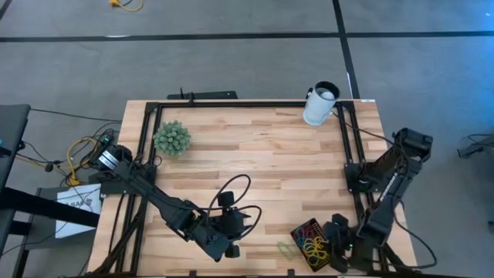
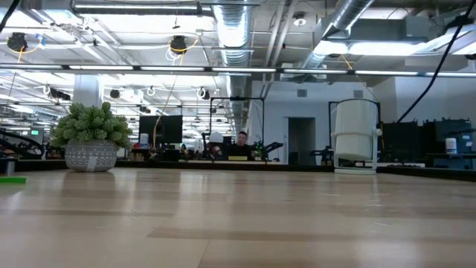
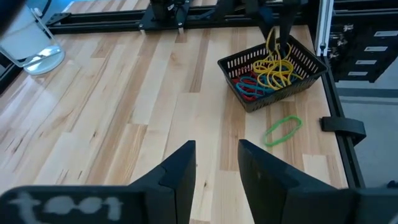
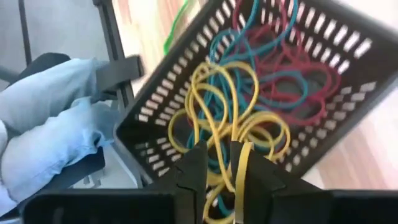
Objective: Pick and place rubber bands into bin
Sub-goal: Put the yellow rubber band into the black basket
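The black bin (image 1: 298,232) sits near the table's near right corner, holding red, blue and yellow rubber bands (image 3: 268,76). One green rubber band (image 3: 283,129) lies flat on the wood beside the bin, on its left (image 1: 287,249). My right gripper (image 4: 219,150) hovers just over the bin (image 4: 161,106), opening, with yellow bands at its fingers. My left gripper (image 3: 217,163) is open, well above the table's near half (image 1: 228,245), left of the green band and touching nothing. My right gripper has a yellow rubber band strand (image 4: 241,163) draped over one finger, coming from above and pointing down into the bin. The yellow loops (image 3: 272,38) hang slack below the fingers, and their lower ends lie on the heap in the bin.
A white cup (image 1: 320,103) stands at the far right corner and a small potted plant (image 1: 171,137) at the far left. Black cables (image 1: 241,198) loop over the wood near my left arm. Black frame rails edge the table. A person's light blue sleeve (image 4: 50,121) shows beyond the near edge.
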`<state>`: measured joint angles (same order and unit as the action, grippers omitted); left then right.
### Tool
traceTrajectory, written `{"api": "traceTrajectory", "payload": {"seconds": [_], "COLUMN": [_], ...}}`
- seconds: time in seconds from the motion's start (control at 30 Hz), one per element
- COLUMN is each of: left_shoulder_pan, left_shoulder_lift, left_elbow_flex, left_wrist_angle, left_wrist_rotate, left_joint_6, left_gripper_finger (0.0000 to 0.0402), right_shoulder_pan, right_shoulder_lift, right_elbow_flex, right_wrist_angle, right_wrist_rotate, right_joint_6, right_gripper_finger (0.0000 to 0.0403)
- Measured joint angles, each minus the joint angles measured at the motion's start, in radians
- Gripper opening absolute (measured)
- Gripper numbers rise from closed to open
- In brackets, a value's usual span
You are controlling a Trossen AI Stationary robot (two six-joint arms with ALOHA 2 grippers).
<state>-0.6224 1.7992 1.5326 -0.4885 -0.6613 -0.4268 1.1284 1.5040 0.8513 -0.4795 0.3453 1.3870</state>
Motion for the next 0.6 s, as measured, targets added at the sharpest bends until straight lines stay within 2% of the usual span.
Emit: {"api": "traceTrajectory", "payload": {"seconds": [0.2,0.27,0.37,0.43,0.6], "left_shoulder_pan": [0.000,0.000,0.000,0.000,0.000], "left_shoulder_lift": [0.000,0.000,0.000,0.000,0.000], "left_elbow_flex": [0.000,0.000,0.000,0.000,0.000], "left_wrist_angle": [0.000,0.000,-0.001,-0.002,-0.016], "left_wrist_rotate": [0.000,0.000,0.002,0.009,0.009], "left_joint_6": [0.000,0.000,-0.001,0.000,0.000], "left_gripper_finger": [0.0111,0.0111,0.0111,0.0111,0.0111], "right_shoulder_pan": [-0.069,-0.089,-0.111,-0.117,-0.148], "right_shoulder_lift": [0.009,0.012,0.013,0.013,0.013], "right_elbow_flex": [0.000,0.000,0.000,0.000,0.000], "right_wrist_angle": [0.111,0.162,0.197,0.187,0.037], "right_wrist_rotate": [-0.017,-0.081,-0.233,-0.289,-0.299], "right_joint_6": [-0.017,0.031,0.077,0.080,0.197], "right_gripper_finger": [0.0068,0.0068,0.0068,0.0068,0.0068]}}
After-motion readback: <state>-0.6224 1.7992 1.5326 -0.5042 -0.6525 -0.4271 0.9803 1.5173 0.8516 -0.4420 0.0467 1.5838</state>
